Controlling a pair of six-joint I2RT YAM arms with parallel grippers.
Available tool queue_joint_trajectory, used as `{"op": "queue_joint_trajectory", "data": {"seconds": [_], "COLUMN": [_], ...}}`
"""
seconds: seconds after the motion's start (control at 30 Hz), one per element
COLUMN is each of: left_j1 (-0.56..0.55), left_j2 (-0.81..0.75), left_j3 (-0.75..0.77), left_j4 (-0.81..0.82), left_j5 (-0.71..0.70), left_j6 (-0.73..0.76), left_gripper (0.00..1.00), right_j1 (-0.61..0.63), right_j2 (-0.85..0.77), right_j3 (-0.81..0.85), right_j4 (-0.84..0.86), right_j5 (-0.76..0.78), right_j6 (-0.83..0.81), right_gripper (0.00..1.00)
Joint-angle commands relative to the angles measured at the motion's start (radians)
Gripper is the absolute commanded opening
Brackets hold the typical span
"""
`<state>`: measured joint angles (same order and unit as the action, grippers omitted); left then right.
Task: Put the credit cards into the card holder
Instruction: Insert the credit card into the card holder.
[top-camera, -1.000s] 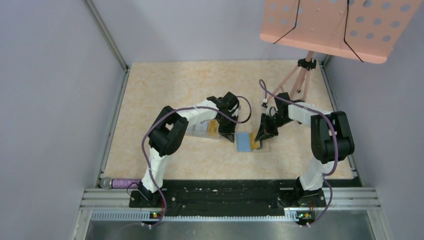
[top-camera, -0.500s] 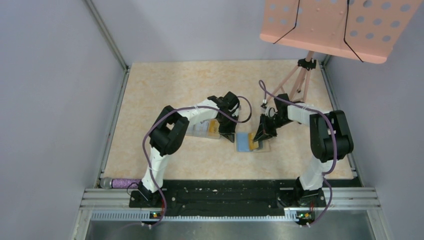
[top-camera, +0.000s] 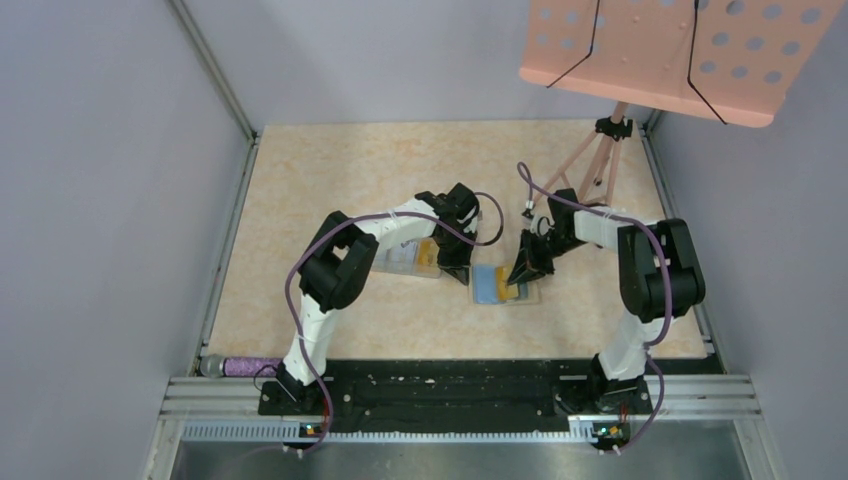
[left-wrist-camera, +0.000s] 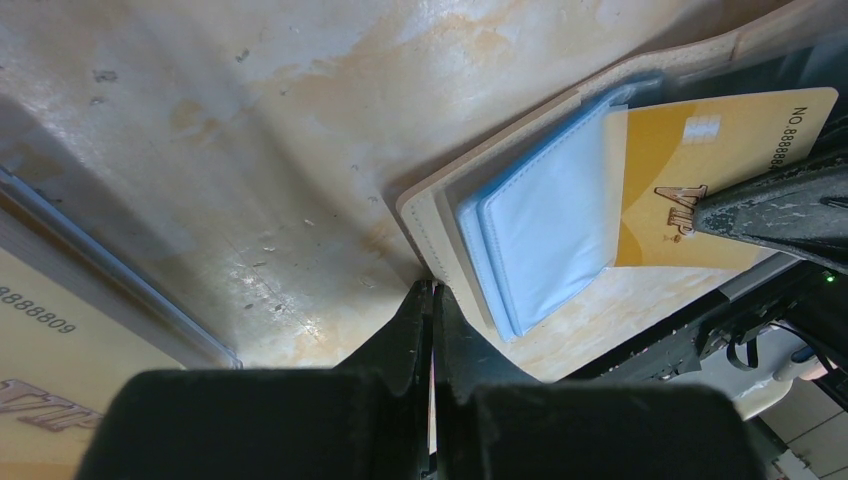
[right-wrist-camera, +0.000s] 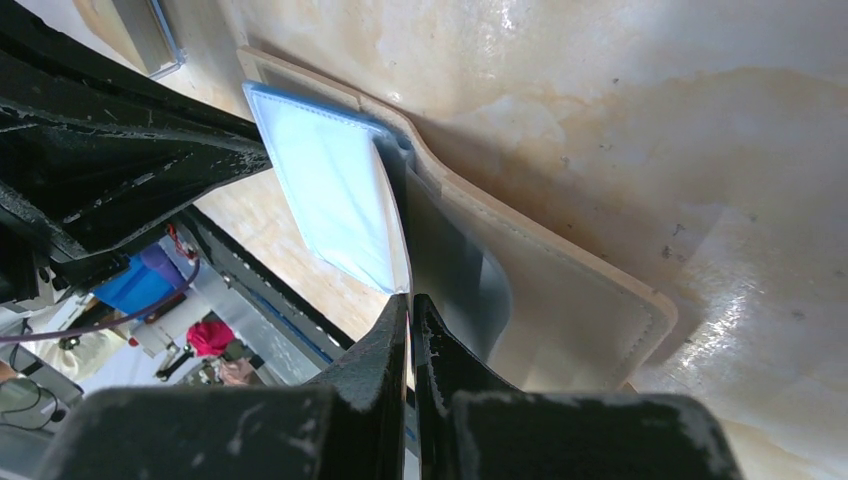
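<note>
Nudged leftward, the right hand (right-wrist-camera: 410, 300) (clamped shut on the yellow card (left-wrist-camera: 700, 170)) feeds it under the blue pocket (left-wrist-camera: 545, 230) of the card holder (left-wrist-camera: 620, 305); left hand (left-wrist-camera: 432, 295), closed and empty, braces its edge on the worktop (left-wrist-camera: 250, 150) — keep the card flat, push slowly.

White link segments and bulky black joints on both arms (top-camera: 335, 270), purple cables (top-camera: 287, 290), scuffed black end effector fingers (left-wrist-camera: 400, 340).
</note>
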<state>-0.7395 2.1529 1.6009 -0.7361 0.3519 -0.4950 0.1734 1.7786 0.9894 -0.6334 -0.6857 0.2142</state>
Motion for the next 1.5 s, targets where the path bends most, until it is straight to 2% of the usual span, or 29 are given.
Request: {"op": "queue_joint_trajectory", "data": {"seconds": [0.0,0.3,0.8,1.2,1.47], "left_j1": [-0.004,-0.004,-0.004,-0.004,-0.005], "left_j2": [0.022,0.024,0.031,0.035,0.034], "left_j3": [0.025,0.026,0.036,0.042,0.042], "left_j4": [0.02,0.02,0.013,0.009,0.007], "left_j5": [0.016,0.017,0.02,0.022,0.019], "left_j6": [0.01,0.01,0.012,0.013,0.013], "left_gripper": [0.0,0.0,0.0,0.0,0.0], "right_j1": [-0.001,0.016,0.055,0.102,0.109], "right_j2": [0.031,0.059,0.083,0.108,0.089], "right_j3": [0.025,0.074,0.047,0.093,0.151], "right_j4": [-0.001,-0.006,-0.007,-0.057,-0.141], "right_j5": [0.093,0.109,0.078,0.067,0.141], "right_j6": [-0.007,-0.013,0.013,0.004,0.004], "right_gripper": [0.0,0.01,0.02,0.12,0.31]}}
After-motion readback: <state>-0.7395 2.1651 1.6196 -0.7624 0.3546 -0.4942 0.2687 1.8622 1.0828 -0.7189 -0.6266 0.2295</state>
